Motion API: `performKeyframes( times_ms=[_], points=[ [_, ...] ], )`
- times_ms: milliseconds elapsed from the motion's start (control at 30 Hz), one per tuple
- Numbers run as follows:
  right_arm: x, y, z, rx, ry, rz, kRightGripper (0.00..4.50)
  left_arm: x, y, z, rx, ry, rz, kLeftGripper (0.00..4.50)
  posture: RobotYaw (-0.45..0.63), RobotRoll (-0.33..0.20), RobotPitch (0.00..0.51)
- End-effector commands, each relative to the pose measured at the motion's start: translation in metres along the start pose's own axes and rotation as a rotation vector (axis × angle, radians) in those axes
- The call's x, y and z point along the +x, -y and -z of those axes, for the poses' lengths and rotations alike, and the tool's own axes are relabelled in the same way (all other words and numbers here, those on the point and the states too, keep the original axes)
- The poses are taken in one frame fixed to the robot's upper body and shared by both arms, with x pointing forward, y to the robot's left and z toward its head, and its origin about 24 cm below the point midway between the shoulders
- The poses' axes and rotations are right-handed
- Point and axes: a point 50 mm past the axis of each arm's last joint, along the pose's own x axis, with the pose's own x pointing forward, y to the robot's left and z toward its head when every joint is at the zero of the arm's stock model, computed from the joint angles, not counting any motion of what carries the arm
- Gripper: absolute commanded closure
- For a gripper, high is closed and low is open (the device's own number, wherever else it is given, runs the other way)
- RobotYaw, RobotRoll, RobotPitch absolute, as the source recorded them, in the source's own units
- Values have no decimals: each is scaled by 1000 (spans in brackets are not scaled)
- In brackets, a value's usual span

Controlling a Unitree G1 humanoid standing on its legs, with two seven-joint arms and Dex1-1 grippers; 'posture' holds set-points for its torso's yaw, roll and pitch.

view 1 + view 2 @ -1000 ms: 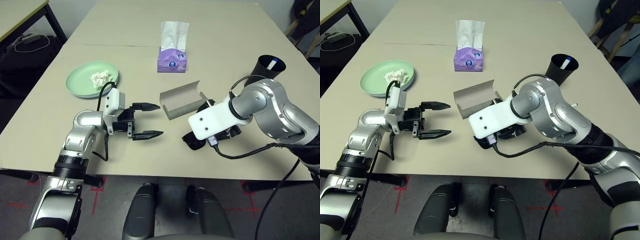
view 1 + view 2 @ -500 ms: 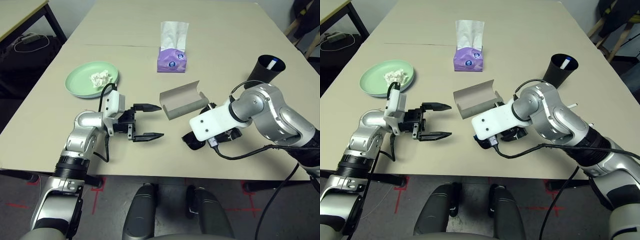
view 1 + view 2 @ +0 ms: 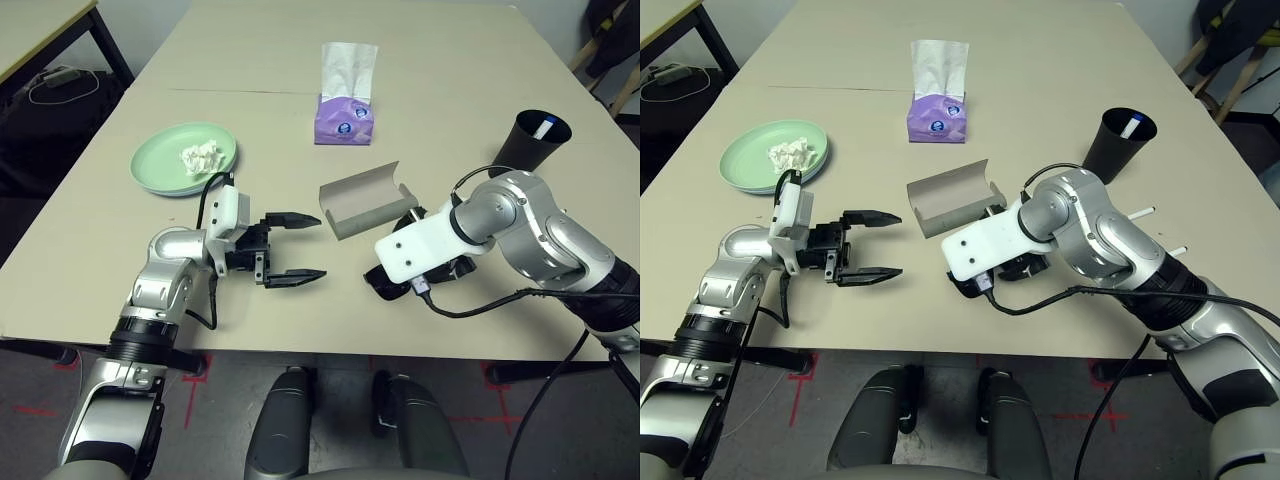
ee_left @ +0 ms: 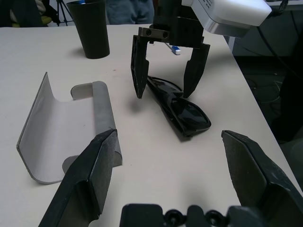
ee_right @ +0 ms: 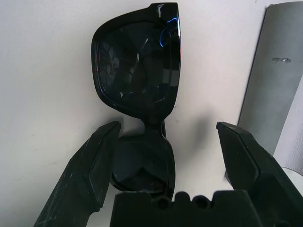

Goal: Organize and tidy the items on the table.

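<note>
tissue wad [image 3: 199,156] already on green plate [image 3: 160,172], pen in black cup [image 3: 528,143]; our right hand [image 4: 169,75] wide, straddling black sunglasses [image 4: 181,111] on counter [image 3: 250,100], not gripped; grey glasses case [image 3: 368,200] open beside them; our left hand [image 3: 293,245] wide, empty; sunglasses left to case

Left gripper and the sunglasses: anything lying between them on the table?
No. In the left wrist view, bare table separates the open left gripper from the sunglasses; the glasses case sits off to one side.
</note>
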Motion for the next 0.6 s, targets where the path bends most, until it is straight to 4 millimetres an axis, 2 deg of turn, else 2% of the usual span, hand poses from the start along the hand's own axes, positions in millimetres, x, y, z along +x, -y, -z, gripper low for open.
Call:
performKeyframes(
  times_ms=[33, 100, 200, 500, 600],
  points=[
    [6, -4, 1, -2, 0, -19, 0, -1, 3, -2, 9, -11, 8, 31, 171, 0, 168],
    [7, -4, 1, -4, 2, -19, 110, -1, 3, -2, 9, -12, 7, 7, 171, 0, 167],
    [8, -4, 2, -5, 8, -20, 712, -1, 3, -1, 11, -16, 6, 0, 170, 0, 166],
    [5, -3, -2, -14, 11, -19, 4047, 0, 2, 0, 9, -18, 7, 0, 167, 0, 159],
    [4, -3, -3, -17, 11, -17, 4114, 0, 2, 0, 9, -19, 8, 0, 165, 0, 156]
  ],
)
